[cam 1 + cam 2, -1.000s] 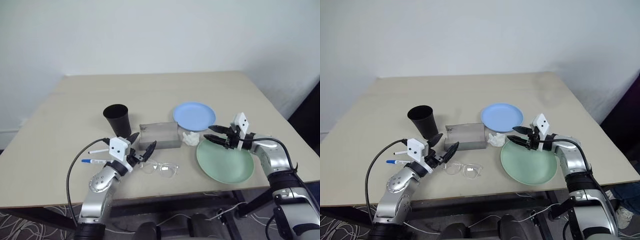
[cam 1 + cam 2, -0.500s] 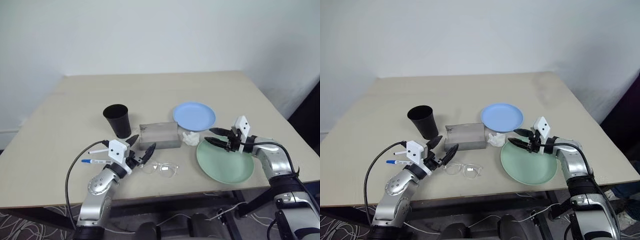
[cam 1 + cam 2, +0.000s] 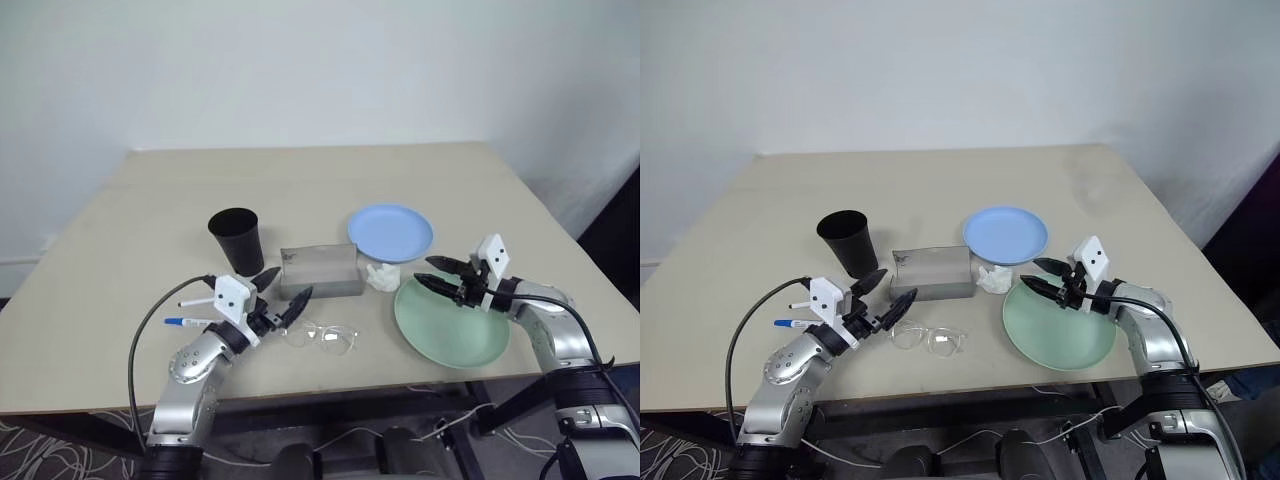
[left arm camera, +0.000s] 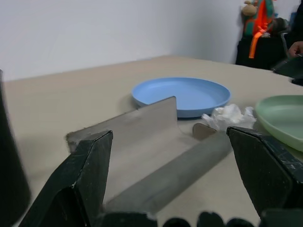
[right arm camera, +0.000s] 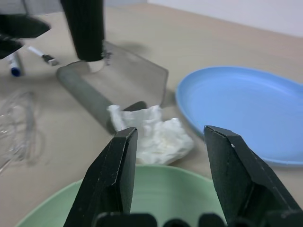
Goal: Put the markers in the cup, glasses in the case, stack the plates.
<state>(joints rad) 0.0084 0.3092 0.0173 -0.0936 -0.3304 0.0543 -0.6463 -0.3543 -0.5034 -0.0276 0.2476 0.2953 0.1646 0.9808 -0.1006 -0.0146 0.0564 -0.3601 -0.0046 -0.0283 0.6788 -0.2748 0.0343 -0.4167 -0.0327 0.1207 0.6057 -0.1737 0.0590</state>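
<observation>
On the beige table (image 3: 150, 200), near its front edge, the wire-rimmed glasses (image 3: 325, 336) lie flat, just in front of the grey case (image 3: 318, 270), which lies open. Left of the case stands the black cup (image 3: 234, 239), upright. The two markers (image 3: 192, 311) lie side by side beside the left arm, the blue-capped one nearer the edge. A small white wad of tissue (image 3: 380, 276) sits between the case, the light blue plate (image 3: 390, 232) and the mint green plate (image 3: 450, 325), touching or nearly touching the green rim; it lies in the gap between the two plates.

The left gripper (image 3: 279, 294) hovers just left of the glasses, its fingers spread wide and empty, pointing at the case. The right gripper (image 3: 437, 276) hangs over the far-left rim of the green plate, jaws parted with nothing between them.

The back half of the table is bare; the green plate sits close to the front edge.

The left wrist view looks into the case's open trough. The right wrist view shows the tissue directly between its fingers (image 5: 113, 175), with the blue plate beyond.
</observation>
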